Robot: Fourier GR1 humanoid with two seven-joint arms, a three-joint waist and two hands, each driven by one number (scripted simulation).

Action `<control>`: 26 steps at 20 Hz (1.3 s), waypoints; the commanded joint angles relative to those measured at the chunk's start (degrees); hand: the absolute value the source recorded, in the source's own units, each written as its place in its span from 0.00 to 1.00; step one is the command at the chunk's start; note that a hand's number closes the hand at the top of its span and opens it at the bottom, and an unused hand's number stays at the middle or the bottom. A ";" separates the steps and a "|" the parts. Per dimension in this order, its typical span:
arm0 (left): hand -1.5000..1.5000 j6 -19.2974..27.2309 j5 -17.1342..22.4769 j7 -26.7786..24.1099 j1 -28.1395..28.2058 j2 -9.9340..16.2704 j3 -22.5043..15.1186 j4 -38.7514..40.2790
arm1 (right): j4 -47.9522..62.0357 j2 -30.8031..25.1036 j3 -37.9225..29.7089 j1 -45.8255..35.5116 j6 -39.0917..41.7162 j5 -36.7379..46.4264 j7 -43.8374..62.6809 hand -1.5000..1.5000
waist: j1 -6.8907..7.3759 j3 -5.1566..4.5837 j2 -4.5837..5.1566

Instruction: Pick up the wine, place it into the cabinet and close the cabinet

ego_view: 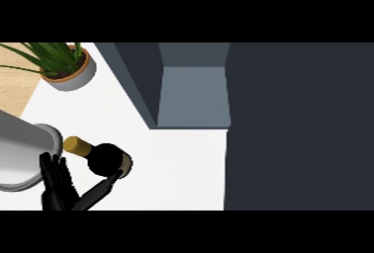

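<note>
Head view, the only view. One dark wine bottle with a gold top (108, 158) on the white tabletop (182, 168), low at the left, well apart from the cabinet. Upright or tipped: hard to tell from above.

One black left robot hand (58, 185) just beside the bottle, fingers straight and pointing up, thumb stretched out toward the bottle's side. Wide, not wrapped round anything. Touching or not: cannot tell. No right robot hand in sight.

One big dark grey cabinet (300, 123) at the right and top, with one open, lighter grey space (194, 94) inside, nothing in it.

Also one green plant in a grey pot (67, 66) at the top left, and one grey rounded tray (22, 158) at the left edge, beside the bottle.

Task likely right at the start. Bottle not yet picked up. Left to do: grab, lift, put inside, shut the cabinet.
</note>
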 commanded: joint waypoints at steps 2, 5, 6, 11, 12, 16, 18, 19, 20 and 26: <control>0.00 -2.94 1.86 -4.80 -5.08 -0.17 2.83 10.41 | 0.37 -1.30 -3.87 -0.47 1.71 -3.65 -0.69 0.00 | -0.10 0.01 0.03; 0.00 -3.23 2.75 -4.80 -3.93 -0.17 1.74 10.69 | -6.11 -0.54 -1.78 3.71 0.85 -3.53 3.28 0.00 | -0.17 0.01 -0.03; 0.00 -2.57 4.68 -8.07 -4.56 -0.17 0.28 13.12 | -2.76 0.30 0.33 -0.74 -0.56 0.04 2.85 0.00 | 0.00 0.00 0.01; 0.00 -6.54 7.45 -14.41 -7.43 -0.16 3.30 22.22 | 0.71 2.55 2.04 -0.22 -0.08 4.37 -1.78 0.00 | -0.03 -0.01 0.03; 0.00 -2.17 6.95 -11.53 -9.56 -0.16 1.02 20.56 | 2.54 -0.96 -2.74 -5.90 -0.86 -0.43 2.03 0.00 | 0.03 0.00 0.04; 0.00 -7.13 11.53 -18.11 -9.46 -0.16 2.68 25.36 | -2.21 -0.15 -2.37 1.12 1.66 -1.42 1.00 0.00 | -0.09 0.00 0.00; 0.00 -10.51 13.58 -23.72 -16.17 -0.17 6.64 36.90 | 1.94 1.81 0.58 2.25 3.60 2.76 -4.52 0.00 | -0.29 -0.03 0.09; 0.00 -11.20 14.28 -19.27 -9.77 -0.17 2.75 27.30 | -4.54 1.93 2.20 -1.96 -2.97 3.89 4.65 0.00 | 0.06 -0.03 -0.01; 0.00 -9.53 16.67 -21.72 -9.49 -0.17 0.34 27.22 | 0.54 0.77 -1.54 -0.02 1.23 1.10 -0.91 0.00 | -0.01 0.00 0.00; 0.00 -16.22 15.37 -21.86 -14.51 1.13 6.73 32.79 | -5.03 1.99 0.99 1.53 0.10 2.18 2.15 0.00 | -0.12 0.00 -0.01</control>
